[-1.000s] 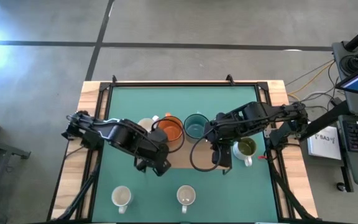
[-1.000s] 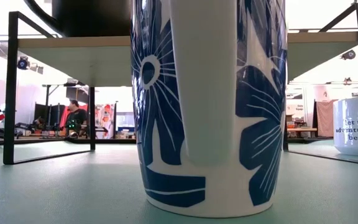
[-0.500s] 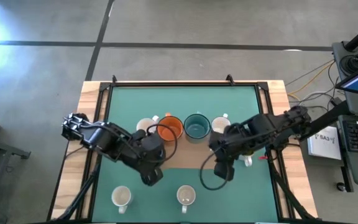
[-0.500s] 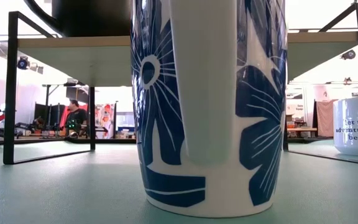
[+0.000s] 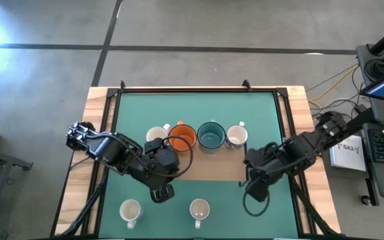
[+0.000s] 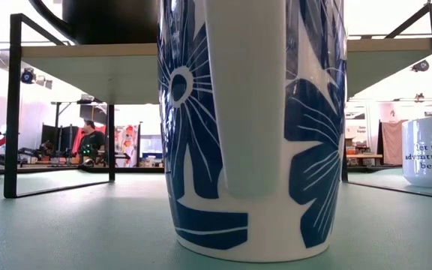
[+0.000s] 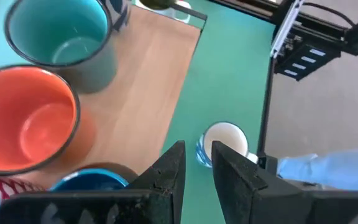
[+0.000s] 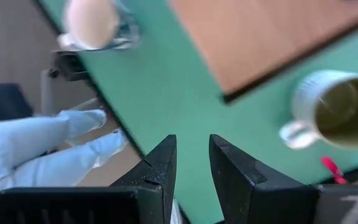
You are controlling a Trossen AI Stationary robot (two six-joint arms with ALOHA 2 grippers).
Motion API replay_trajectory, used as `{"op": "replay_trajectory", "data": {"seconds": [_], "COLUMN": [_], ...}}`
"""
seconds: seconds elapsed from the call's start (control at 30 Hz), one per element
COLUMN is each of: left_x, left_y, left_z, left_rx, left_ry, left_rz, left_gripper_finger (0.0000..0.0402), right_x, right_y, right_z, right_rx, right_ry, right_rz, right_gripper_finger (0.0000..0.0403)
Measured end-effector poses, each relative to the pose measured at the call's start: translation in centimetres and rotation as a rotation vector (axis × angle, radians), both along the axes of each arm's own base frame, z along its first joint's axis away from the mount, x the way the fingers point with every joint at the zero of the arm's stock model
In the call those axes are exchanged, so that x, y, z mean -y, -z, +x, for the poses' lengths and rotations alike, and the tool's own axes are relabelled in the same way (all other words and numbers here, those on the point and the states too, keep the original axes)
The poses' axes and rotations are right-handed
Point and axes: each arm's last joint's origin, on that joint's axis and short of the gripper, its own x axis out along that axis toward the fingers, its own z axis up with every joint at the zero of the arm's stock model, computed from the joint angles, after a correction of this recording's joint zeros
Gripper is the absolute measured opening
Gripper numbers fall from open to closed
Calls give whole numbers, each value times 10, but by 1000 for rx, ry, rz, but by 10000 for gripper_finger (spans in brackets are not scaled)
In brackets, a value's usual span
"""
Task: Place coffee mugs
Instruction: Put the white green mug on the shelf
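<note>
Left gripper (image 7: 196, 163) fingers slightly apart, empty, glossy orange ceramic mug (image 7: 22, 118) and teal mug (image 7: 64, 38) beside it, right gripper (image 8: 190, 163) likewise parted, empty, cream olive-lined mug (image 8: 329, 107) ahead.

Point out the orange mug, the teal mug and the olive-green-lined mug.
orange mug (image 5: 183, 137), high view, its orange inside
teal mug (image 5: 210, 135), high view, its inner floor
olive-green-lined mug (image 8: 339, 109), right wrist view, its green interior

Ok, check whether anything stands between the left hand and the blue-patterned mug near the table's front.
Nothing visible does. Only bare green mat lies between the open left hand and the blue-patterned mug; the wooden board with the orange mug and teal mug sits off to one side.
</note>
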Motion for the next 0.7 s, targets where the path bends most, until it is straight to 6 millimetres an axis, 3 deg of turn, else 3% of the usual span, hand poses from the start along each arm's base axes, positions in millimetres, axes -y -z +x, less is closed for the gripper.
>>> {"op": "replay_trajectory", "data": {"seconds": [0.43, 0.7], "left_x": [-1, -1], "left_y": [-2, -4], "left_z": [3, 5], "left_rx": [50, 80], "left_ry": [-49, -83], "left_rz": [1, -9], "left_gripper_finger": [61, 61], "right_x": [37, 42], "right_y": [74, 118], "right_z": [-61, -71], "right_rx": [-245, -234], "right_ry": [153, 137], "right_rz": [-80, -33], "right_gripper_finger": [84, 139]}}
